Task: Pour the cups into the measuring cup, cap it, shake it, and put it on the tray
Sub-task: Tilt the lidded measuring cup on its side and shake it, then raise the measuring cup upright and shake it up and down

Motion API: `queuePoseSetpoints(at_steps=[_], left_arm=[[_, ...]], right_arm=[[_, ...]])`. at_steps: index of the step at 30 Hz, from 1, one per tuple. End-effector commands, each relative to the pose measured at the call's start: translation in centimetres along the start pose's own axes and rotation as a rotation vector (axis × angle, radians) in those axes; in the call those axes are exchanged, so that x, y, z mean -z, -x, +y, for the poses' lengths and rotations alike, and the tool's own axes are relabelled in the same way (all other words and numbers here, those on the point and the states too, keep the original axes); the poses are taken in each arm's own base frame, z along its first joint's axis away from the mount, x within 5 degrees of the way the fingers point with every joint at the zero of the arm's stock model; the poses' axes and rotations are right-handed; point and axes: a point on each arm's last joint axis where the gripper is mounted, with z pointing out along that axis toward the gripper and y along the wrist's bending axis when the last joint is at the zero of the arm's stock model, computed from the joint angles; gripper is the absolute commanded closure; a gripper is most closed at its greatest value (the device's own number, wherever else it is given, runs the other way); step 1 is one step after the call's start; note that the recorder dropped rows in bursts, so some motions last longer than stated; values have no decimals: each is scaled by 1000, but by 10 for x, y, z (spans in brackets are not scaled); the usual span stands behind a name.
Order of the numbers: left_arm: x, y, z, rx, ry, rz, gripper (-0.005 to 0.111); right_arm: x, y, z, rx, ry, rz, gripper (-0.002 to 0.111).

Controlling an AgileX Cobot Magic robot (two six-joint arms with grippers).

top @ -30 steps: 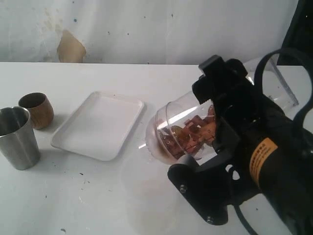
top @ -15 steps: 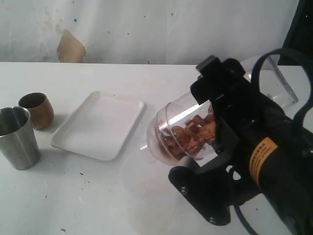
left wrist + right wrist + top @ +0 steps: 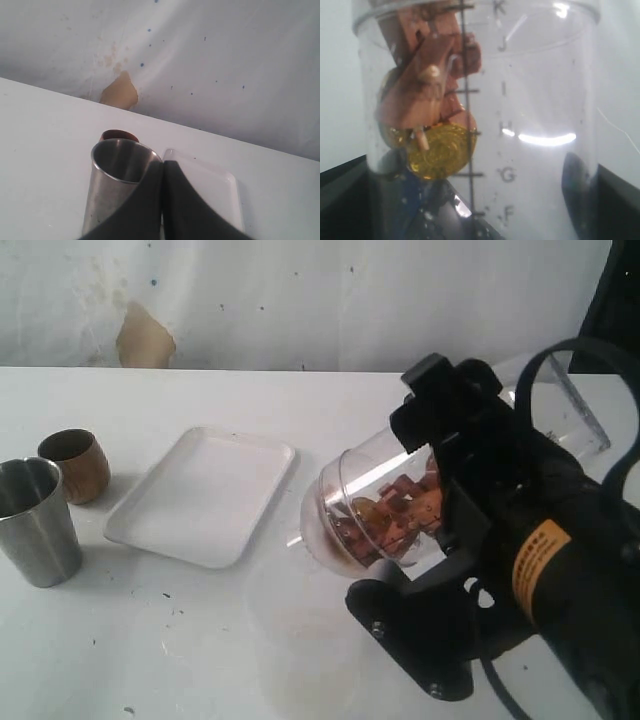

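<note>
My right gripper [image 3: 425,495] is shut on the measuring cup [image 3: 365,505], a clear cylinder held nearly on its side above the table, right of the tray [image 3: 200,495]. Its printed marks and letters fill the right wrist view, where brown pieces [image 3: 430,85] and a gold disc [image 3: 440,150] lie inside the measuring cup [image 3: 535,100]. The brown wooden cup [image 3: 75,465] and the steel tumbler [image 3: 38,523] stand upright at the far left. My left gripper [image 3: 162,167] is shut on nothing, just in front of the steel tumbler [image 3: 112,185], with the wooden cup [image 3: 119,135] behind it.
A wide frosted tub [image 3: 290,635] shows faintly on the table below the held cylinder. The cylinder's other end [image 3: 575,405] is at the back right. The white tray [image 3: 215,182] lies flat beside the tumbler. A pale wall with a tan patch [image 3: 145,338] closes the back.
The right gripper and the measuring cup have barely shifted, and the pieces inside have settled slightly. The cups and tray stay where they were.
</note>
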Motion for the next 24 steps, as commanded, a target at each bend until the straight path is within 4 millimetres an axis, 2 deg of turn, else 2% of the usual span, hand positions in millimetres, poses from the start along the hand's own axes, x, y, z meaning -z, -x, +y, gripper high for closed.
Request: queuePoseSetpoints(at_steps=[1, 3, 6, 9, 12, 17, 21, 24], left_arm=[[0, 0, 0, 6, -4, -11, 107], [0, 0, 0, 6, -4, -11, 107], [0, 0, 0, 6, -4, -11, 107], [0, 0, 0, 6, -4, -11, 107], [0, 0, 0, 6, -4, -11, 107], [0, 0, 0, 6, -4, -11, 107], [0, 0, 0, 6, -4, -11, 107], [0, 0, 0, 6, -4, -11, 107]], right_arm=[[6, -13, -5, -75, -38, 5, 108], [11, -24, -6, -177, -54, -14, 108], [24, -37, -8, -411, -90, -180, 108], [32, -46, -9, -560, -109, -254, 108], [33, -62, -9, -892, -103, -279, 108], [25, -72, -18, -1434, -143, -432, 108], [13, -71, -11, -1623, -185, -471, 108], [-2, -67, 1, -1771, -214, -444, 108]])
